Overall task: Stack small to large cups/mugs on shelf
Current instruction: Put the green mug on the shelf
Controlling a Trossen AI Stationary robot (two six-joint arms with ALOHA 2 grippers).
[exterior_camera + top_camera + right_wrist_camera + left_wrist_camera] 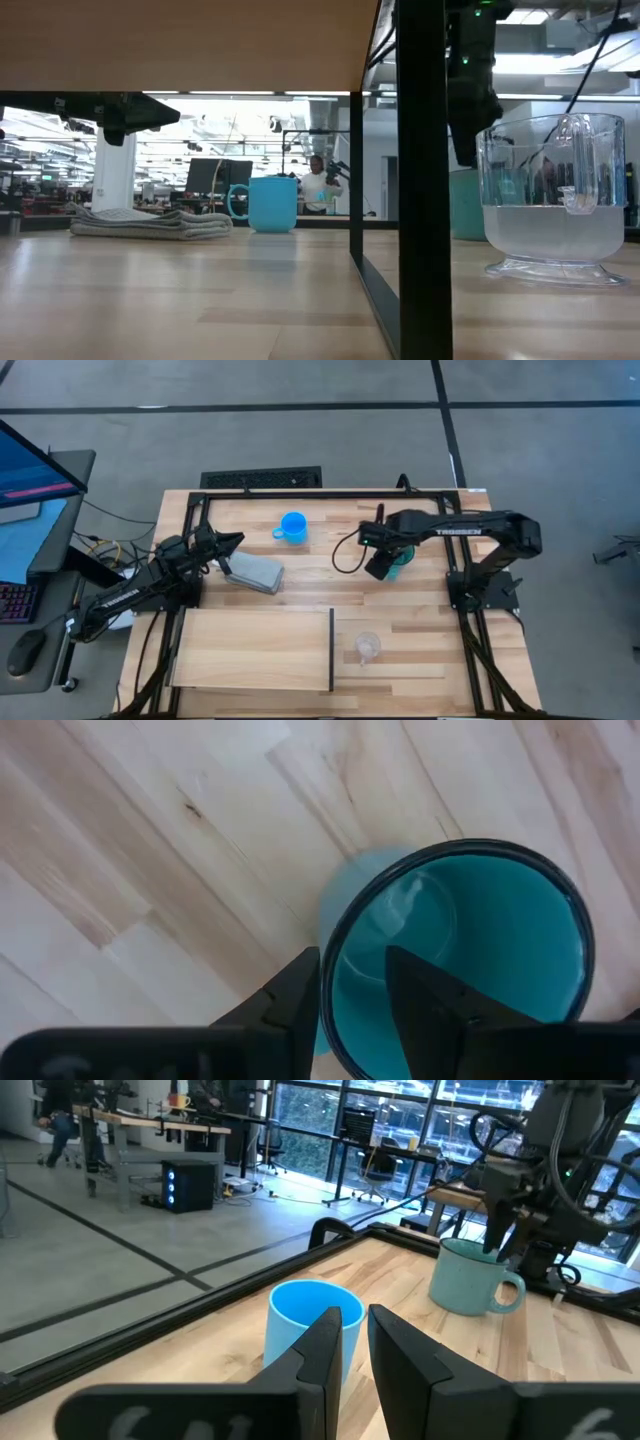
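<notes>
Wooden tabletop (420, 650) carried the shelf (255, 650) near-left, clear cup (367, 646) just right of it, blue mug (293, 527) far. Right gripper (352, 995) straddled the teal mug (470, 960) rim, one finger inside, not yet pinching. Left gripper (354, 1342) waited over a grey cloth (253, 573), fingers narrow

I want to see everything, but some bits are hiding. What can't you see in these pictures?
- Teal mug: in the high view, the right gripper covers most of it.
- Teal mug's handle: cut off in the right wrist view.
- Whether the mug wall is pinched yet: not clear; one finger is inside, one outside.
- Shelf top: the low view shows only its underside.
- Clear cup: faint in the high view.
</notes>
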